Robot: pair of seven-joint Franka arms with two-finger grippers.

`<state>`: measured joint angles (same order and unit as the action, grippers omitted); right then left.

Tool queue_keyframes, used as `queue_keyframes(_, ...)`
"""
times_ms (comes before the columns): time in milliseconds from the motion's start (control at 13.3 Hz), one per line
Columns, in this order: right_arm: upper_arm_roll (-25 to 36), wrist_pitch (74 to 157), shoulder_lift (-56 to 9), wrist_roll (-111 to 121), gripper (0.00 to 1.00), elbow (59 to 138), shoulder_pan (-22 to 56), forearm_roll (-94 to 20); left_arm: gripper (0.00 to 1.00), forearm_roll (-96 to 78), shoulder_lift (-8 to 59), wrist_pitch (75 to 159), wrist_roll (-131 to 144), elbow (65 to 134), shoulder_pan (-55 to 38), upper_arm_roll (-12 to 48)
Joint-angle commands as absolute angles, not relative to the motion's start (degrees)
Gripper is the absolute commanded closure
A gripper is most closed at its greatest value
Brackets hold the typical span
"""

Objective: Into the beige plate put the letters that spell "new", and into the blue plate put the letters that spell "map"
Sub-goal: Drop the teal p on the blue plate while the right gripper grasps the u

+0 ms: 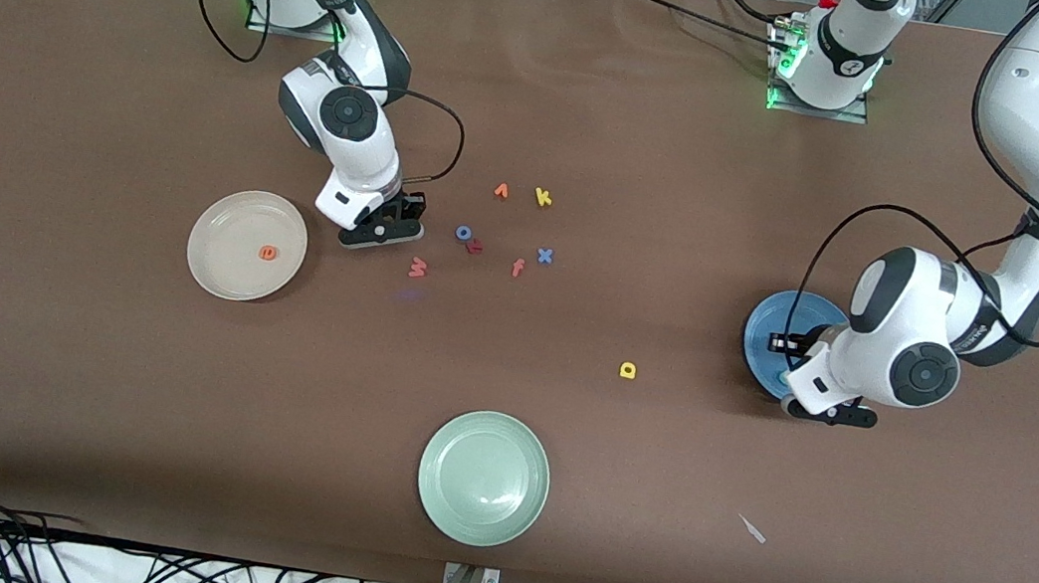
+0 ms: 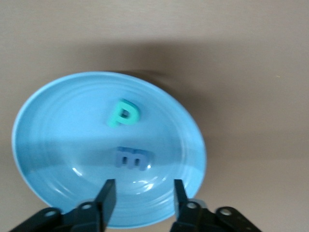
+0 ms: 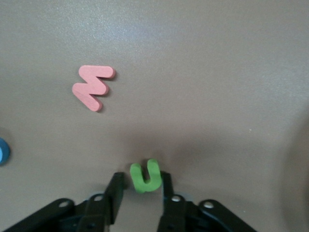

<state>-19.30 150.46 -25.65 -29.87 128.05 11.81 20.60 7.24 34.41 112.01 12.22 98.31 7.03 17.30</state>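
My right gripper (image 3: 141, 186) is low over the table beside the beige plate (image 1: 215, 277). Its open jaws stand close around the green n (image 3: 146, 176): one finger touches it and a sliver of gap shows at the other. The pinkish-red w (image 3: 93, 87) lies nearby on the table (image 1: 418, 267). An orange e (image 1: 268, 252) is in the beige plate. Over the blue plate (image 2: 53, 130) hangs my left gripper (image 2: 143, 193), open and holding nothing. The teal p (image 2: 123, 114) and blue m (image 2: 133, 158) lie in that plate. The yellow a (image 1: 628, 370) lies on the table.
Loose letters lie mid-table: an orange v (image 1: 501, 191), yellow y (image 1: 543, 197), blue o (image 1: 464, 232), salmon f (image 1: 517, 268) and blue x (image 1: 544, 256). A pale green plate (image 1: 483, 477) sits nearest the front camera. A white scrap (image 1: 752, 529) lies toward the left arm's end.
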Motion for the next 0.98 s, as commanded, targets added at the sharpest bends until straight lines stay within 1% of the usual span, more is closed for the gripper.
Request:
queue_keyframes(0, -19.3, 151.5, -25.1, -30.9, 0.74, 128.6, 11.7, 22.1, 0.0, 8.5, 33.6, 111.4, 12.8, 97.8, 6.0, 18.2)
queue_keyframes(75, -19.2, 151.0, -24.4, -30.2, 0.76, 128.3, 11.7, 22.1, 0.0, 8.6, 33.6, 111.5, 12.0, 97.6, 5.5, 18.6)
queue_keyframes(150, -18.5, 150.6, -23.0, -28.8, 0.76, 128.2, 11.6, 22.1, 0.0, 8.4, 33.8, 111.5, 12.0, 95.6, 5.1, 19.2)
queue_keyframes(301, -15.5, 146.2, -19.3, -20.5, 0.76, 127.8, 11.4, 21.3, 0.0, 8.8, 34.5, 111.8, 13.0, 92.7, 0.6, 19.3)
queue_keyframes(376, -13.7, 144.4, -17.6, -15.5, 0.76, 127.7, 11.2, 21.0, 0.0, 8.6, 36.0, 112.1, 12.9, 91.0, -1.4, 19.2)
queue_keyframes(526, -10.5, 141.8, -14.6, -7.4, 0.76, 127.8, 10.4, 20.9, 0.0, 8.5, 40.1, 114.4, 12.8, 85.5, -3.2, 19.3)
queue_keyframes(676, -6.6, 139.9, -13.1, -0.7, 0.75, 127.8, 10.1, 21.0, 0.0, 9.0, 42.4, 122.0, 12.8, 85.0, -5.8, 19.2)
queue_keyframes(752, -4.6, 140.2, -13.3, 1.7, 0.61, 128.2, 10.0, 21.0, 0.0, 9.1, 43.1, 126.2, 12.9, 85.3, -7.6, 18.9)
queue_keyframes(827, -4.3, 140.3, -13.5, 1.2, 0.46, 128.3, 9.9, 20.9, 0.0, 9.1, 44.1, 128.6, 12.7, 85.4, -8.3, 18.5)
queue_keyframes(902, -4.4, 140.0, -13.4, 0.1, 0.39, 128.2, 9.9, 20.0, 0.0, 10.1, 45.1, 130.8, 12.8, 85.4, -9.0, 18.5)
